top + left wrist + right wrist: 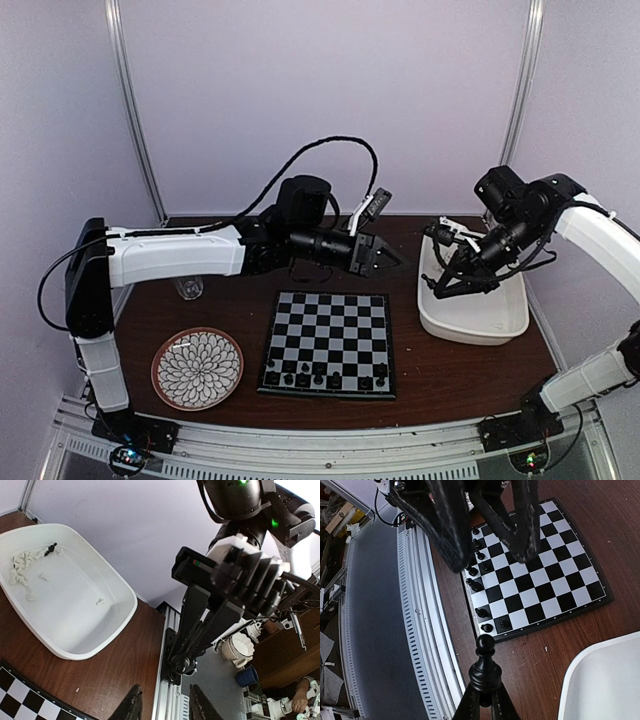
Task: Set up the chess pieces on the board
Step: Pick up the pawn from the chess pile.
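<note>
The board [328,343] lies at the table's front middle, with several black chess pieces [318,378] in its two nearest rows. My right gripper [436,286] hangs over the left rim of the white tub [480,318]. In the right wrist view this gripper [485,702] is shut on a black pawn [485,667], held above bare wood beside the board [540,565]. My left gripper [392,259] hovers behind the board's far right corner. In the left wrist view it [164,706] is open and empty. Several white pieces [20,567] and a black one [50,549] lie in the tub [117,615].
A round flower-patterned plate [197,368] sits at the front left. A small clear glass [189,288] stands behind it. The left arm [450,520] reaches over the board in the right wrist view. The table's metal rail [320,445] runs along the front.
</note>
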{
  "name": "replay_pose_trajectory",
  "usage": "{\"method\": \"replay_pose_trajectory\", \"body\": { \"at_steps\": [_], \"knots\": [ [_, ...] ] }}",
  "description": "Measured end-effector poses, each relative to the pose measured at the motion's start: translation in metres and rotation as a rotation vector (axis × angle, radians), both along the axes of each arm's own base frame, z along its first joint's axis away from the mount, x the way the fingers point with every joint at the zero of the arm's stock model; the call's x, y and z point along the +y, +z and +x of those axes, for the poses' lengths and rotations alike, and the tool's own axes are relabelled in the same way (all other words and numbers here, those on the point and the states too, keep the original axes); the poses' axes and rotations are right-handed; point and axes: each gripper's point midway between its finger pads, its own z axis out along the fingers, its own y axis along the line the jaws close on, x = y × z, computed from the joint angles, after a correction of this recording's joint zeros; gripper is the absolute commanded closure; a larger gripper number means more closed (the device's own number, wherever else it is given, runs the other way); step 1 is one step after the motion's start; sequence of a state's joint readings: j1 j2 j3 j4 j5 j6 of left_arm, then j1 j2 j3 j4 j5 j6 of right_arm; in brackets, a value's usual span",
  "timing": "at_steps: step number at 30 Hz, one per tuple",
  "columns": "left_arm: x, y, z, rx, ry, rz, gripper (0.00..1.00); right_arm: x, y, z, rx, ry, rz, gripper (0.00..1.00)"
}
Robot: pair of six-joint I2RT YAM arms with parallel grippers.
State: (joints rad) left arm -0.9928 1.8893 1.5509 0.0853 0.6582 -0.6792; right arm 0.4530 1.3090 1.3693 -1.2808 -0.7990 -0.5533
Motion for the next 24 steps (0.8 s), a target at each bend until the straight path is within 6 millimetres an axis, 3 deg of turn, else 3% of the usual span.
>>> {"method": "replay_pose_trajectory", "body": {
  "at_steps": [9,18,24],
  "knots": [
    [-0.011,-0.017,-0.008,0.073,-0.075,0.015,0.65,0.003,0.002,-0.003,-0.007,0.020,-0.014,0.96],
    [-0.014,-0.004,-0.014,0.079,-0.121,-0.014,0.69,0.008,-0.004,0.000,-0.002,0.047,-0.048,0.96],
    [-0.018,-0.007,-0.018,0.091,-0.141,-0.012,0.67,0.010,-0.001,0.001,-0.010,0.056,-0.046,0.96]
  ]
}}
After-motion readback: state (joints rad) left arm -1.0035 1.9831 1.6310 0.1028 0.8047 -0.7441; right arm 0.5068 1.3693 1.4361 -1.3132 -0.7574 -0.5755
